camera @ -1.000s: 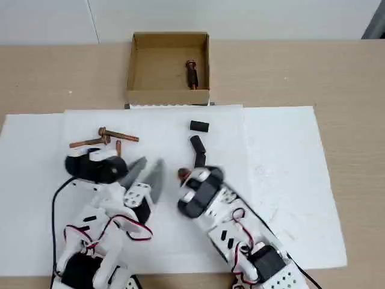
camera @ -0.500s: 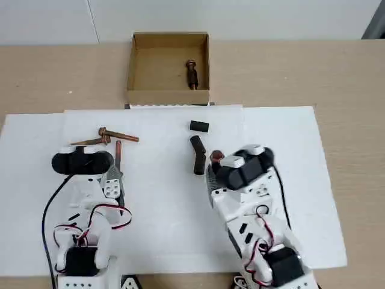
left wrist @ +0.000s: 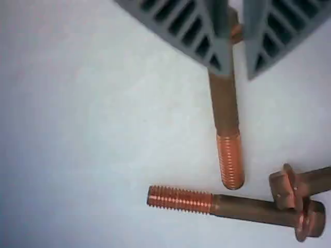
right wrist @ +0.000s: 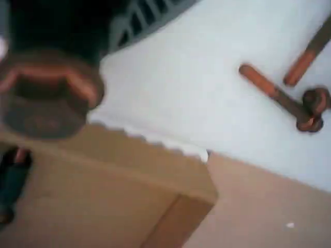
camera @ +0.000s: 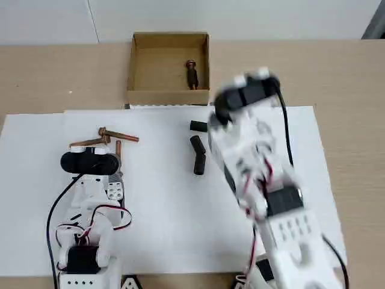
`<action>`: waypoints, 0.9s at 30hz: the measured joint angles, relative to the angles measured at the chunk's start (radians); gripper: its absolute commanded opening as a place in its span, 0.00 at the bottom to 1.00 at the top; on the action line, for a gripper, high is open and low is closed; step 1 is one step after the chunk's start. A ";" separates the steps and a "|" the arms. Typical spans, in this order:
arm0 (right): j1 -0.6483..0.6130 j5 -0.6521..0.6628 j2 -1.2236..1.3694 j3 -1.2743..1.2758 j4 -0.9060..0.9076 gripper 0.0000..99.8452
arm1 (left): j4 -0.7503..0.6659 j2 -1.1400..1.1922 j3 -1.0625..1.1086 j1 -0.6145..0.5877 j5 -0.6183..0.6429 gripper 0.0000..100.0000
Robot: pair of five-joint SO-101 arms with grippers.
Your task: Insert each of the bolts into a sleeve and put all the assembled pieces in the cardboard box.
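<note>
One assembled piece [camera: 191, 74] lay in the cardboard box [camera: 168, 96], the right pincer [right wrist: 62, 36] hung at its near wall clamped on a second piece [right wrist: 49, 93], and the left pincer [left wrist: 238, 72] hung slightly open over one bolt [left wrist: 227, 129], leaving three loose bolts [camera: 120, 136] and three sleeves [camera: 199, 126] on the worktop.

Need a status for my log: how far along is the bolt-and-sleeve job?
Done: one assembled piece lies in the cardboard box. In hand: the right gripper holds a second sleeved bolt beside the box; the left gripper is at one loose bolt. Left: three bare bolts and three sleeves on the paper to join and box.
</note>
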 measured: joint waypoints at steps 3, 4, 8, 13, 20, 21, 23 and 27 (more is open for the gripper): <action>-0.003 0.000 0.212 -0.193 -0.026 0.00 | 0.000 0.000 0.000 0.000 0.000 0.01; -0.003 0.000 0.281 -0.253 -0.038 0.00 | 0.000 0.000 0.000 0.000 0.000 0.01; -0.003 0.000 0.535 -0.477 -0.100 0.00 | 0.000 0.000 0.000 0.000 0.000 0.01; -0.003 0.017 0.822 -0.721 -0.160 0.00 | 0.000 0.000 0.041 0.000 -0.002 0.01; -0.003 0.196 1.165 -0.984 -0.236 0.00 | 0.000 0.000 0.054 0.000 -0.003 0.01; -0.003 0.224 1.204 -1.013 -0.244 0.00 | 0.000 0.000 0.054 0.000 -0.003 0.01; -0.003 0.281 1.283 -1.068 -0.265 0.00 | 0.000 0.000 0.054 0.000 -0.003 0.01; -0.003 0.397 1.419 -1.157 -0.299 0.00 | 0.000 0.000 0.054 0.000 -0.003 0.01</action>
